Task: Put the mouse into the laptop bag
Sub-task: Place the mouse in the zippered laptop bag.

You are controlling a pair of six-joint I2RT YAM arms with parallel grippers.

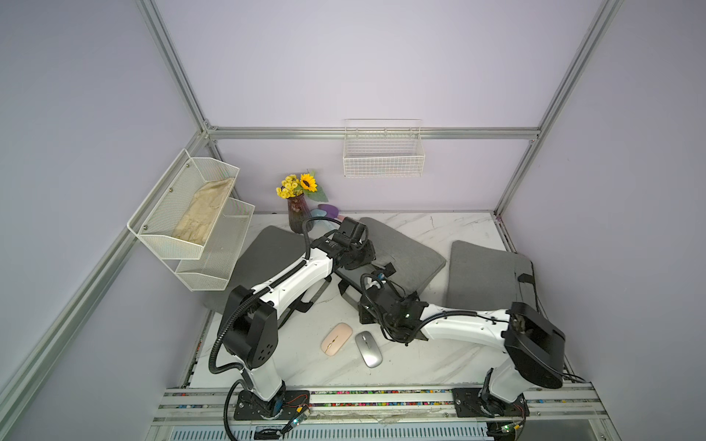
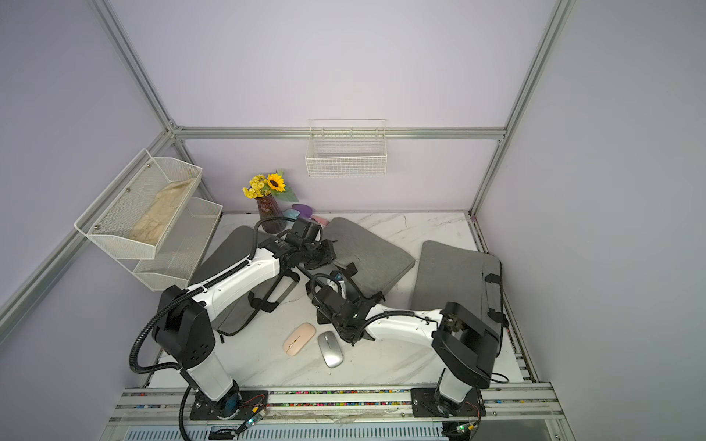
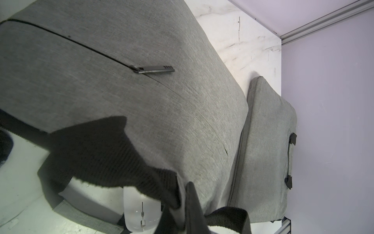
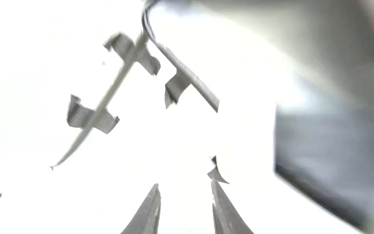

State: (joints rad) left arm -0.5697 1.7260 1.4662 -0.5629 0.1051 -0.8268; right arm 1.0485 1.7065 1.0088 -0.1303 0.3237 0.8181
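Note:
Three grey laptop bags lie on the marble table. My left gripper [image 1: 357,259] [image 3: 183,202] is shut on the front edge of the middle laptop bag [image 1: 408,248] [image 3: 141,91], beside its black strap [image 3: 97,150]. In the left wrist view a white mouse [image 3: 140,212] lies at that edge, partly under the strap. A pink mouse [image 1: 336,339] and a silver mouse [image 1: 368,348] rest side by side near the table's front. My right gripper [image 4: 184,183] reaches toward the same bag edge. Its fingers stand apart, and glare hides what is between them.
A second bag [image 1: 267,256] lies under my left arm and a third bag [image 1: 485,275] at the right. A vase of sunflowers [image 1: 300,206] stands at the back. A mesh shelf [image 1: 191,217] hangs on the left wall and a wire basket [image 1: 384,152] on the back wall.

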